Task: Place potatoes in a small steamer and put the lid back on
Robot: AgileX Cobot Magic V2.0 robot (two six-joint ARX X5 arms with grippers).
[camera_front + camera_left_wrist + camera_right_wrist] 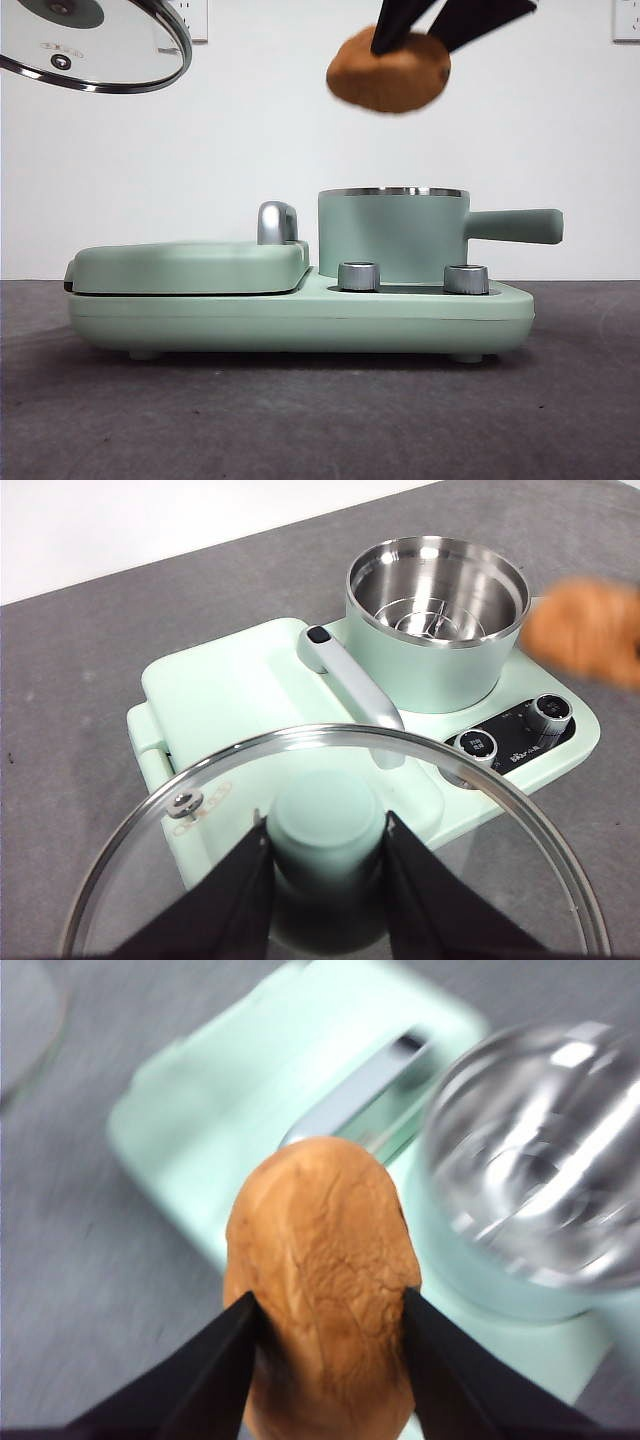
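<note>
— Item one, behind your workspace: what do you see?
— A plain white wall [250,140], with white outlet plates [192,18] at its top.
— Item two, underfoot?
— You have a dark grey, matte, faintly mottled table [300,420], evenly lit.

The front camera sits low, about level with the table [320,400], and looks straight across at the cooker [300,310] close up against a white wall. The left wrist camera looks down over the glass lid [330,810] onto that cooker from farther off. The right wrist camera looks down past the potato [320,1280], nearer and blurred. All three share the steamer pot [392,235].
</note>
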